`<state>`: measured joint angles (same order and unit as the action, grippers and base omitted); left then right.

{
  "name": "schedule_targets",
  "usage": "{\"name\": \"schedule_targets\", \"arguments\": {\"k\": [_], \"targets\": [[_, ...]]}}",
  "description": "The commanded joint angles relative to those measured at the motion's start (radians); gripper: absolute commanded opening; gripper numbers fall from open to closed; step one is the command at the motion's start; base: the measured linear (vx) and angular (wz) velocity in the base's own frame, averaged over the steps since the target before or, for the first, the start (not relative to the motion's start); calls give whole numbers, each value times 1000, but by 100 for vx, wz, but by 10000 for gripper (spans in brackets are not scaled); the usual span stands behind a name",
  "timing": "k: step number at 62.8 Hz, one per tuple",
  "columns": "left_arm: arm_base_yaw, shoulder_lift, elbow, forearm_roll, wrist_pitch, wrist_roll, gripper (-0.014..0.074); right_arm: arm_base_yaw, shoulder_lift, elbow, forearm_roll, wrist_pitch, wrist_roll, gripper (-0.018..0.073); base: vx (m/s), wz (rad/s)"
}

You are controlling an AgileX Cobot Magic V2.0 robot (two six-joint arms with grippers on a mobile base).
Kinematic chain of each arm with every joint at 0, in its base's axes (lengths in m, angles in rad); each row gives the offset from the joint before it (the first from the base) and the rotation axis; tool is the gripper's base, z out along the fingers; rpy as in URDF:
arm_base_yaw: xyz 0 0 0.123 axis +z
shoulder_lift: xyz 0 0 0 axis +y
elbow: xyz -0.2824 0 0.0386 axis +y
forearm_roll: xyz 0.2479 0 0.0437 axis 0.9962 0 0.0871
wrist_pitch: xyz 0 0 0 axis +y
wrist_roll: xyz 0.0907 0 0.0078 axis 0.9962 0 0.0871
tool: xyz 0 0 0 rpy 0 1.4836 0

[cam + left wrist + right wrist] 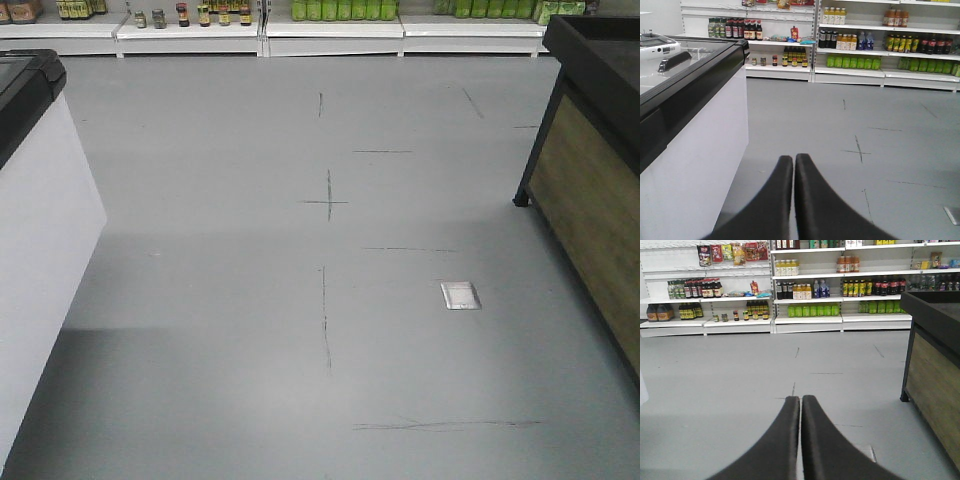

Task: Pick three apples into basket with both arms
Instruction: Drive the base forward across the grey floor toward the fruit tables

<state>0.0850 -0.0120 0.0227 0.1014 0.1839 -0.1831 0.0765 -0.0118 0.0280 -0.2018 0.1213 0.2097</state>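
"Well, how do your two pincers stand?"

"Left wrist view: my left gripper [793, 161] has its two black fingers [771, 200] pressed together. The tips meet with only a hairline seam between them, and nothing is pinched. Right wrist view: my right gripper [800, 401] is the same, fingers pressed together on nothing. Both point out over a grey floor [230, 320]."

"And the apples and the basket?"

"I cannot tell where they are; none of the three views shows them. Front view: the floor carries thin dark scratch lines, two of them meeting as a cross mark [328, 202]. A small pale square plate [460, 295] is set into it right of centre. At my left stands a white cabinet [45, 230] with a black rim and a glossy top. At my right stands a counter [590, 210] with a wood-grain side panel and a black frame, its foot on the floor. Along the far wall run white shelves [807, 319] stocked with bottles and jars. Green bottles [812, 310] fill the lowest central tier, with yellow and dark ones above and hanging packets [732, 252] at upper left."
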Motion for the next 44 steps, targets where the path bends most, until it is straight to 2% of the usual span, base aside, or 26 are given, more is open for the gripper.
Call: {"name": "schedule_targets", "arguments": {"k": [1,44], "targets": [[3,-15,8,-1,-69,-6,-6,-6,-14,14,-12,-78,-1,-4,0,0],[3,-15,8,-1,-69,-6,-6,-6,-14,14,-12,-78,-1,-4,0,0]]}}
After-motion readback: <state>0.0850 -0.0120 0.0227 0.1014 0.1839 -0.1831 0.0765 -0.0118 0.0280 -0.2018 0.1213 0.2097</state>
